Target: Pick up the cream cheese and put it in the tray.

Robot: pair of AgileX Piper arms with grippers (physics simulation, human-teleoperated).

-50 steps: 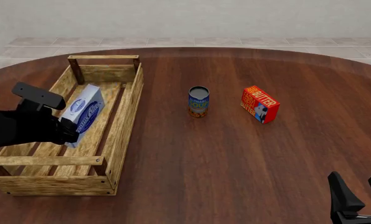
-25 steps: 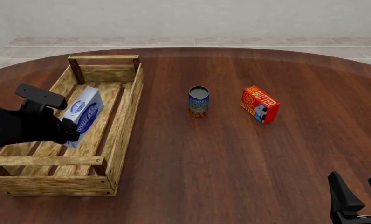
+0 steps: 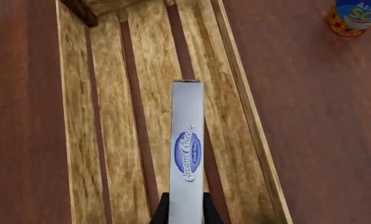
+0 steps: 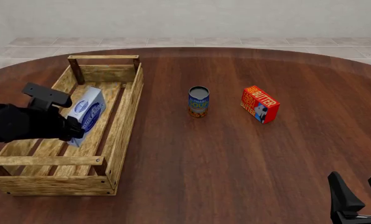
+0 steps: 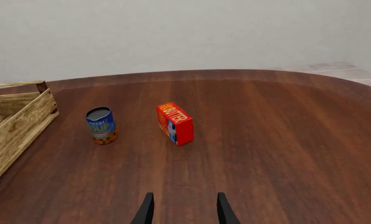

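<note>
1. At the far left of the front view, the left end effector (image 4: pixel 73 128) grips the near end of the cream cheese (image 4: pixel 87 114), a white carton with a dark blue oval label. Compared with a second ago, the black arm has drawn a little rightward and the carton has shifted slightly with it, staying inside the tray (image 4: pixel 124 122).

2. In the left wrist view, the left end effector (image 3: pixel 185 211) shows two dark fingers pinching the cream cheese (image 3: pixel 187 149) on its broad sides. The carton stands on edge above the slatted bottom of the tray (image 3: pixel 111 140). Whether it rests on the slats or hangs just above them cannot be told.

3. Judged from this, the carrying step looks nearly done. The carton is within the light-wood crate's plank sides, and what likely remains is to let go and withdraw. Released on its narrow edge, it may tip over against a plank.

4. Near the middle of the tabletop (image 4: pixel 235 168) stands an upright soup can (image 4: pixel 198 101), well apart from the tray and unchanged.

5. To its right lies the red butter box (image 4: pixel 260 104), also where it was.

6. At the lower right corner, the right end effector (image 4: pixel 360 193) waits with its fingers spread and empty, motionless over the last second. In the right wrist view, the right end effector (image 5: pixel 182 210) points across the bare wood toward the can and box.
</note>
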